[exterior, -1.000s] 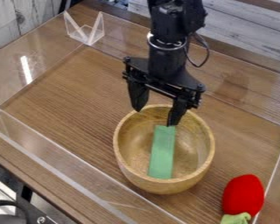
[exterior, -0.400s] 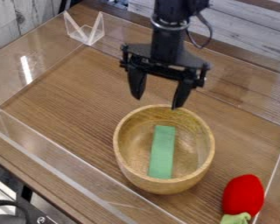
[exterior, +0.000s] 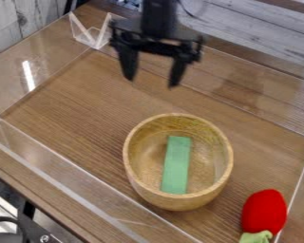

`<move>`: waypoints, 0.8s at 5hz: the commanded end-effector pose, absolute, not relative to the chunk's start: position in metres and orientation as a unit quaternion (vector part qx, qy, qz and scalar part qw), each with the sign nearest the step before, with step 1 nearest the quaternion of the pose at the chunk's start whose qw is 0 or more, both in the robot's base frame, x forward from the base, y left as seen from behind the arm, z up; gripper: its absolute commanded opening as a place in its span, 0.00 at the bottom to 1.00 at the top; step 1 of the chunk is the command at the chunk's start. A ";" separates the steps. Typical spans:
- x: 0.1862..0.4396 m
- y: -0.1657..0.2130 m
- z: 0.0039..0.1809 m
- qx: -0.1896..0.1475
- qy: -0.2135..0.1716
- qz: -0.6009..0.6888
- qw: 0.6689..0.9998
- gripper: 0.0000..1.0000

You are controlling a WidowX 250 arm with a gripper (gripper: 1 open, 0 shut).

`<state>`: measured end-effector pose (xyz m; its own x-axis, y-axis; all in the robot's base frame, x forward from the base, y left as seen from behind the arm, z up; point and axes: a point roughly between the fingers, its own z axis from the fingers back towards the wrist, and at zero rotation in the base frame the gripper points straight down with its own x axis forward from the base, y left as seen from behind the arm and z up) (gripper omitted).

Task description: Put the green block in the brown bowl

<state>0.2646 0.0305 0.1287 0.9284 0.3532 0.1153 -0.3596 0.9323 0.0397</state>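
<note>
**Green block lies in the wooden bowl, claw hangs wide above the table**

The green block lies flat on the bottom of the brown bowl, its long side running roughly from the far rim toward the near rim, with bare wood around it on all sides. The bowl sits on a wood-grain table enclosed by low clear plastic walls.

The black gripper hangs above the table beyond the bowl, toward the far left, well apart from the rim. Its two fingers point down and stand wide apart with nothing between them. It touches neither the bowl nor the block.

Near the right front corner, just beside the bowl, stands a red rounded object with a green base. A small clear plastic stand rests at the far left of the table.
</note>
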 end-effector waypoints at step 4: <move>0.302 0.115 0.139 0.043 -0.114 0.182 0.976 1.00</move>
